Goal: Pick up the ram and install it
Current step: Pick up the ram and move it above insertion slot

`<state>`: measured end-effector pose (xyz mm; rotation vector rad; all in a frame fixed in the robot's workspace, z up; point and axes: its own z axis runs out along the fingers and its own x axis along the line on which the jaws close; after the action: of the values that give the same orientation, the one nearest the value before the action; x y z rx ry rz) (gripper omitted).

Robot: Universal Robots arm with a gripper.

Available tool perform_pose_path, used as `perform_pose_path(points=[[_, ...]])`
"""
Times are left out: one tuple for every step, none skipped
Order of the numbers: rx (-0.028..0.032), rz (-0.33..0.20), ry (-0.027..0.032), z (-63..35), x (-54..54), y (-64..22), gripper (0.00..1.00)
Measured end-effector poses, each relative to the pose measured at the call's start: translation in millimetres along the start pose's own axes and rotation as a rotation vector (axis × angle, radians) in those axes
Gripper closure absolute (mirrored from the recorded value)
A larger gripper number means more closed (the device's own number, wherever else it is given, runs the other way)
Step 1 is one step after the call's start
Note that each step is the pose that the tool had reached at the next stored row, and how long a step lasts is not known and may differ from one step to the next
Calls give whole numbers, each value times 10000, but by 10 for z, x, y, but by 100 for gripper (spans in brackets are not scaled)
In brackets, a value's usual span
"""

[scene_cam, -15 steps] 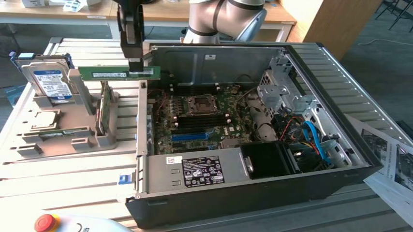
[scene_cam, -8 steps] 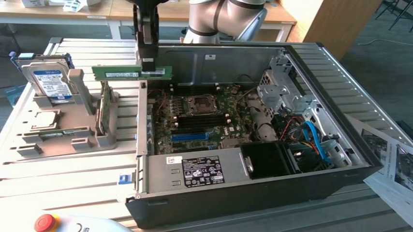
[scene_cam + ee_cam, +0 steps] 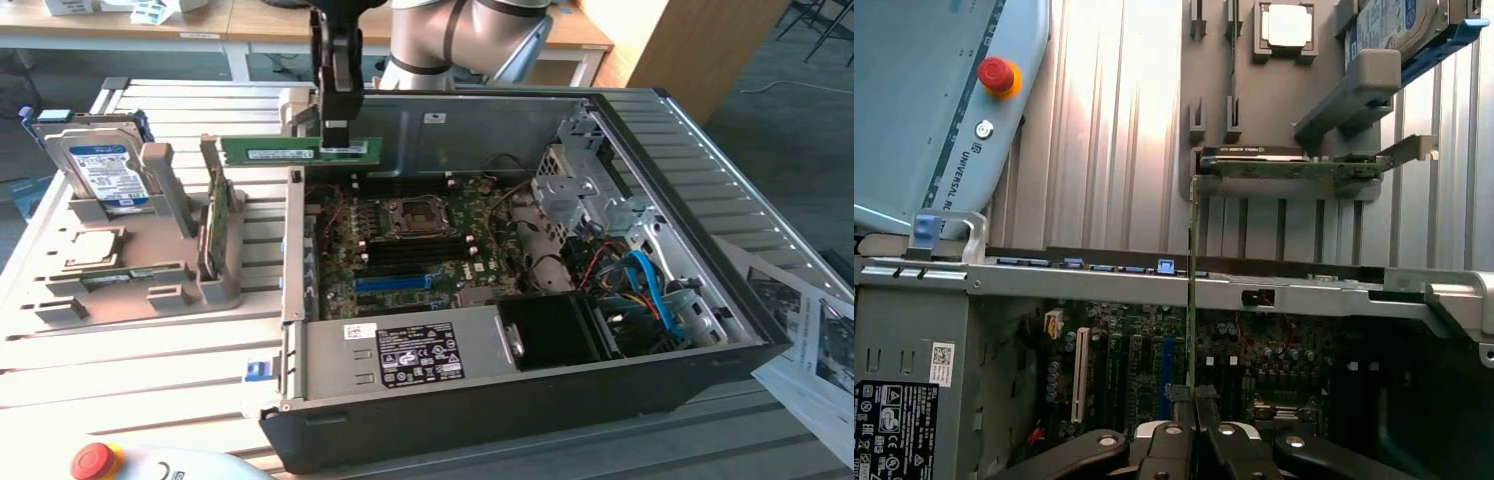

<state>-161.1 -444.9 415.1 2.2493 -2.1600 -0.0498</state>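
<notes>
Ram (image 3: 296,151) hangs level above the open case (image 3: 534,410), towards the exterior view's left, my gripper (image 3: 336,140) clamped on it, long edge down, I'd judge, so its contacts face the motherboard (image 3: 454,250) below.

Exterior overlooks the open case (image 3: 534,410); wrist peers closer inside.

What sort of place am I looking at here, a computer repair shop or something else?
Probably a robotics lab bench, not a shop: a robot arm holds a ram stick at an open computer case, a hard drive sits in a grey holder, and a red stop button is nearby.
</notes>
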Motion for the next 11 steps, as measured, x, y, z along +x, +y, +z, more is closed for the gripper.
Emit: perform_pose_path(points=[[0, 0, 0, -1, 1, -29, 88], [0, -1, 1, -3, 3, -60, 88], [0, -2, 1, -4, 5, -88, 88], [0, -1, 0, -4, 6, -116, 88], [0, 0, 0, -5, 8, -144, 88], [0, 0, 0, -6, 9, -172, 88], [0, -1, 0, -8, 11, -200, 88], [0, -1, 2, -9, 12, -231, 88], [0, -2, 1, -11, 14, -259, 88], [0, -1, 1, -11, 15, -286, 88], [0, 0, 0, -12, 17, -314, 88]])
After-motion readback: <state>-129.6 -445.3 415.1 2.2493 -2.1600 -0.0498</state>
